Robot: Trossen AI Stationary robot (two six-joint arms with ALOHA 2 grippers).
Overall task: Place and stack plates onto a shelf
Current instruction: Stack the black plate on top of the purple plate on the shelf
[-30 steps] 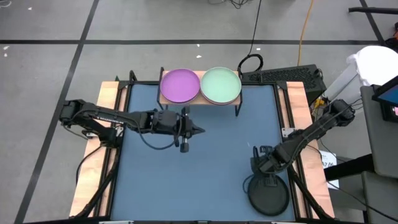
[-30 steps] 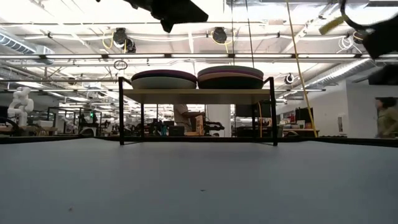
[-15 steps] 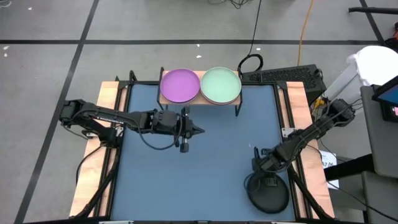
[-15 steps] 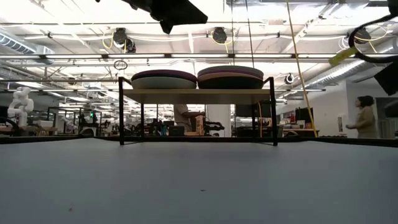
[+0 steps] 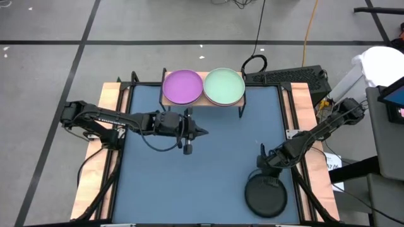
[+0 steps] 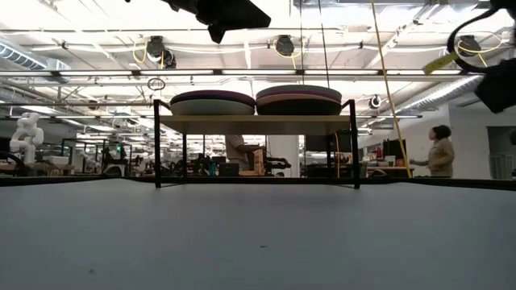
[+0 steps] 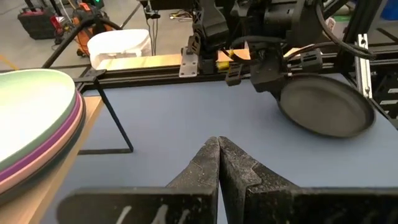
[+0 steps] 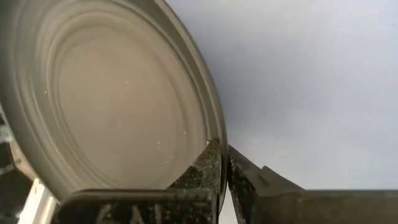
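Across the blue-grey table the middle lies bare, w/ free room between both arms. At the far edge the shelf carries 2 stacks, purple plate and mint plate on top; low and left wrist views show darker plates beneath. Near the right front corner, dark plate has its rim pinched by the right gripper, fingers clenched on it, plate tilted in left wrist view. Left gripper hovers mid-table, fingers closed, empty.

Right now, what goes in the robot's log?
right fingers: shut on dark plate rim | left fingers: shut, waiting mid-table | shelf: two stacks
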